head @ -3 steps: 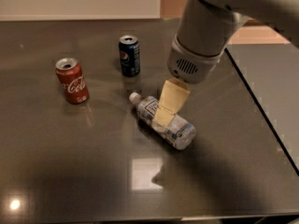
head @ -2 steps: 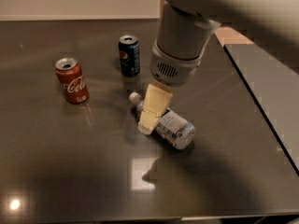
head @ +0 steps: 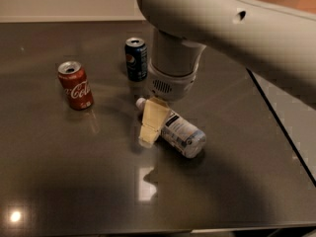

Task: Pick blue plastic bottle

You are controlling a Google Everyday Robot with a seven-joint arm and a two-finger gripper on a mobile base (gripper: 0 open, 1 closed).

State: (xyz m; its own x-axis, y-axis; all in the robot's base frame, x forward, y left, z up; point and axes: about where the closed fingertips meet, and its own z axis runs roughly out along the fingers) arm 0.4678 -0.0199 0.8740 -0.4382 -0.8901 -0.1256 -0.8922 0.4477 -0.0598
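The blue plastic bottle [head: 181, 132] lies on its side on the dark table [head: 74, 181], its white cap [head: 140, 102] pointing to the back left. It is clear, with a white and pale-blue label. My gripper [head: 149, 131] hangs from the big grey arm [head: 173, 68] and sits low over the bottle's neck end, covering it from the front. The dark blue Pepsi can [head: 136, 58] stands just behind the bottle. The red Coca-Cola can [head: 75, 85] stands to the left.
The table's right edge [head: 279, 127] runs diagonally well to the right of the bottle, with a lighter floor beyond it. The arm's thick upper link fills the top right of the view. A light glare spot [head: 146, 181] lies on the table in front of the bottle.
The arm has swung left. My gripper has moved from over the bottle's middle to its neck end and sits lower. The bottle and both cans have not moved.
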